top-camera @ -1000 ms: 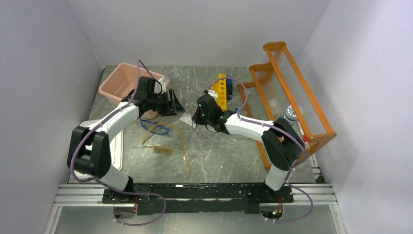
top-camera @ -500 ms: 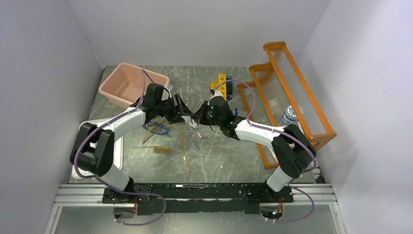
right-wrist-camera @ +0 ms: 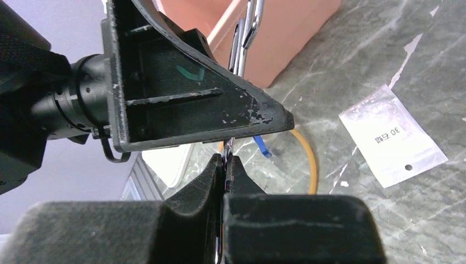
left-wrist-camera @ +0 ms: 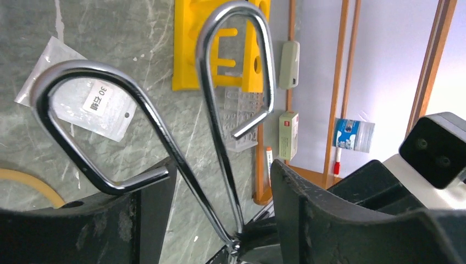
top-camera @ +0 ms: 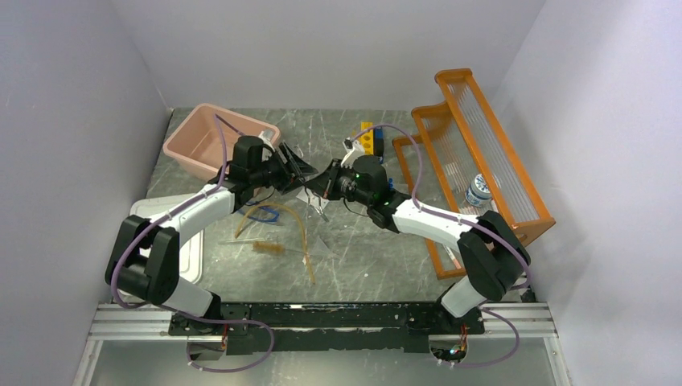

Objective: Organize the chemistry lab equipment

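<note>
Our right fingers (right-wrist-camera: 206,184) are pressed together on the pivot of the metal crucible tongs, holding them in the air above the desk (top-camera: 362,257). Our left fingers (left-wrist-camera: 313,220) stand apart, one on either side of the tongs' shanks, just below the loop handles. The white packet (right-wrist-camera: 391,144) lies flat on the desk beneath, near the amber tubing (right-wrist-camera: 312,159).
</note>
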`<control>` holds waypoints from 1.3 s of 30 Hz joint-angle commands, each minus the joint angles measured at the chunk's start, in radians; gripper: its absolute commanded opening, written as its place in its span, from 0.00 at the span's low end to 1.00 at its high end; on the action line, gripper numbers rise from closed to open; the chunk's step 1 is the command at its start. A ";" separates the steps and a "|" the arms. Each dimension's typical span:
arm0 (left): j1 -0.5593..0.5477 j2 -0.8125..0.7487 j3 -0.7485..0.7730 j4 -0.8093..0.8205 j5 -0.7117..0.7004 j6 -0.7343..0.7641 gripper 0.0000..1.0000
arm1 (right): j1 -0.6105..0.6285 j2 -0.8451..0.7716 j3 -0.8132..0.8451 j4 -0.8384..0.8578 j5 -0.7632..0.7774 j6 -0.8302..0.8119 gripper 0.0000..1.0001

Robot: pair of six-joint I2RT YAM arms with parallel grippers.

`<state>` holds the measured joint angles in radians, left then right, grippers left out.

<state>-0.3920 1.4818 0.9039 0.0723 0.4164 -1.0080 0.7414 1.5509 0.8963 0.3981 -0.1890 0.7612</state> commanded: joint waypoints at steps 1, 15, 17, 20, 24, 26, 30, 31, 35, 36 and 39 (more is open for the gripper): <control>-0.011 -0.024 -0.002 0.039 -0.063 -0.023 0.63 | -0.003 -0.025 -0.004 0.082 -0.029 -0.005 0.00; -0.012 -0.110 -0.006 0.031 -0.067 0.052 0.06 | -0.017 -0.024 0.017 0.084 0.004 -0.017 0.12; -0.011 -0.109 0.017 0.017 -0.071 0.077 0.05 | -0.023 -0.027 0.027 0.079 -0.002 -0.016 0.26; -0.011 -0.110 0.067 -0.016 -0.104 0.136 0.05 | -0.040 -0.046 0.037 0.078 -0.006 -0.012 0.48; 0.004 -0.111 0.167 -0.122 -0.162 0.228 0.05 | -0.061 -0.089 0.067 0.050 0.015 -0.043 0.60; 0.028 -0.104 0.228 -0.186 -0.190 0.268 0.05 | -0.075 -0.100 0.094 0.010 0.028 -0.066 0.61; 0.141 -0.081 0.316 -0.282 -0.227 0.287 0.05 | -0.096 -0.111 0.148 -0.073 0.071 -0.138 0.61; 0.189 -0.075 0.333 -0.294 -0.226 0.285 0.05 | -0.099 -0.111 0.158 -0.087 0.082 -0.154 0.61; 0.309 -0.028 0.396 -0.334 -0.254 0.297 0.05 | -0.113 -0.097 0.182 -0.132 0.097 -0.186 0.62; 0.350 0.009 0.434 -0.352 -0.274 0.299 0.05 | -0.122 -0.084 0.197 -0.156 0.097 -0.194 0.62; 0.414 0.081 0.487 -0.367 -0.297 0.279 0.05 | -0.131 -0.066 0.211 -0.178 0.101 -0.210 0.62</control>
<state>-0.0498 1.4837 1.3083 -0.2516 0.1745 -0.7288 0.6277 1.4586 1.0683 0.2771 -0.1120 0.6018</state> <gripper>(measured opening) 0.072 0.618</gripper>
